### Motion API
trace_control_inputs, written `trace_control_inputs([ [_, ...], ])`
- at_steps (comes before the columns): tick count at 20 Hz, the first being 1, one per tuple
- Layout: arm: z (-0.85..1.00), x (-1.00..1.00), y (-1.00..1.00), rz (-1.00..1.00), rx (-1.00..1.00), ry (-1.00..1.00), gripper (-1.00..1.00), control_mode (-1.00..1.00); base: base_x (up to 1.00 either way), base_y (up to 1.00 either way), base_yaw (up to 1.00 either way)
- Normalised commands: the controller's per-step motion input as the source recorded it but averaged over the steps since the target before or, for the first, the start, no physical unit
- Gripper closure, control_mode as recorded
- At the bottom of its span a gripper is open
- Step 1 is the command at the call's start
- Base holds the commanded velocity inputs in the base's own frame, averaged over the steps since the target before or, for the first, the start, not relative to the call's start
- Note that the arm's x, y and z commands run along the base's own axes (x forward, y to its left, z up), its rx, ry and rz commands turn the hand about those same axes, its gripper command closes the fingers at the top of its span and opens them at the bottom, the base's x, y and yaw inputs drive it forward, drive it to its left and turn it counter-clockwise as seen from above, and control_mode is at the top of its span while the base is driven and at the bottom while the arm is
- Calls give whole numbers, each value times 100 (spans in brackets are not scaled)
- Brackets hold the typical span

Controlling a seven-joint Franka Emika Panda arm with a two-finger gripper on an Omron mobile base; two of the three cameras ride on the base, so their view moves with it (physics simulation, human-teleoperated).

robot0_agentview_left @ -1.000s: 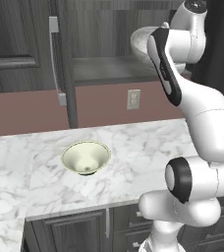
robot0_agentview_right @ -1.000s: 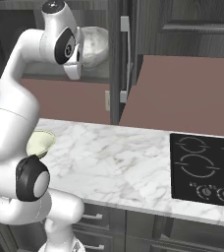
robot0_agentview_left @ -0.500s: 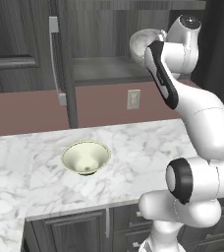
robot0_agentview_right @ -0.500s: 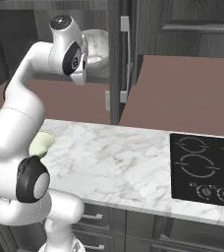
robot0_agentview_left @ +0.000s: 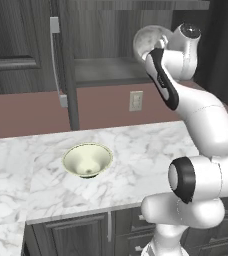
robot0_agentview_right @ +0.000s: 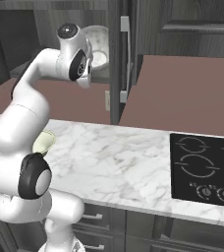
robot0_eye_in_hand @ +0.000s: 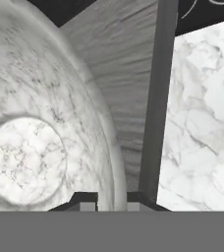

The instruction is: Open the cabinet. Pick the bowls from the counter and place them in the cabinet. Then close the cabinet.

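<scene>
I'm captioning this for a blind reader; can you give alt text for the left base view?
A white robot arm reaches up into the open cabinet, where its gripper holds a marbled bowl tilted above the shelf. A cream bowl rests on the marble counter below.

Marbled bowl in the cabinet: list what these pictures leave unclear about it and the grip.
- Marbled bowl, left base view: mostly behind the arm's wrist; how far it is above the shelf is unclear.
- Gripper, hand view: only the fingertips rise at the bottom edge astride the bowl's rim; firmness of contact is unclear.
- Cream bowl, right base view: largely behind the arm.
</scene>
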Motion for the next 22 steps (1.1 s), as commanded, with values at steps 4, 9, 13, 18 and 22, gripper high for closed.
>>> trace_control_inputs([
  [4,-4,4,-5,0,0,-1,-100,-100,0,0,0],
  [9,8,-3,-18,0,2,-7,-100,-100,0,0,0],
  [13,38,-22,-12,0,4,-8,-100,-100,0,0,0],
  [18,56,-45,0,0,1,-11,-100,-100,0,0,0],
  [22,36,-85,0,0,2,-5,-100,-100,0,0,0],
])
